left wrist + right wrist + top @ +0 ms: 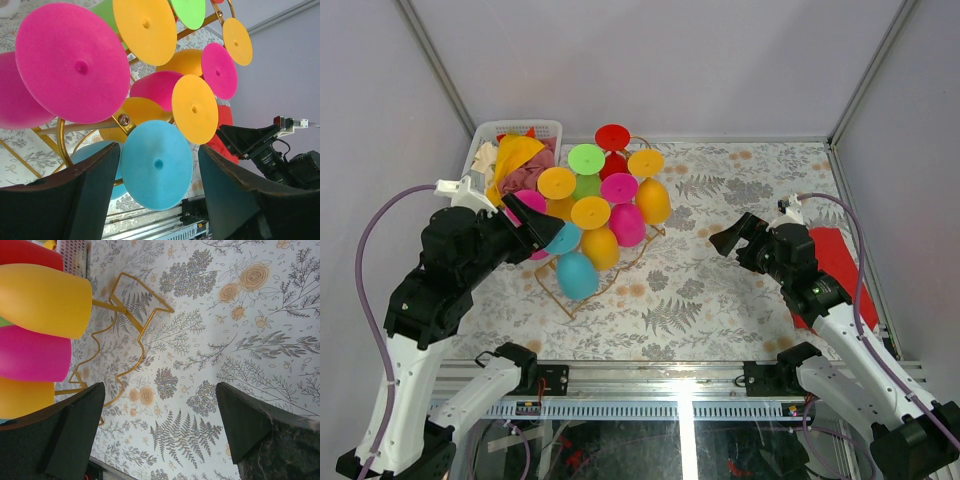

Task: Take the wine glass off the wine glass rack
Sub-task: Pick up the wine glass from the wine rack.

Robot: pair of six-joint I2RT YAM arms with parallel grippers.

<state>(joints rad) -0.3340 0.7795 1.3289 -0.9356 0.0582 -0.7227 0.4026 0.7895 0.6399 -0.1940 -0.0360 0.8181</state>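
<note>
Care first: your left gripper stands spread around the round foot of the turquoise plastic wine glass, hanging at the near end of the gold wire rack; centre it, pinch gently, slide along the rails; right gripper gapes idle.

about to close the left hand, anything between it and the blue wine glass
Nothing visible. The left hand stands open around the foot of the blue wine glass, only that foot between its fingers. A pink glass foot and an orange glass foot crowd it; the wine glass rack rail runs behind.
</note>
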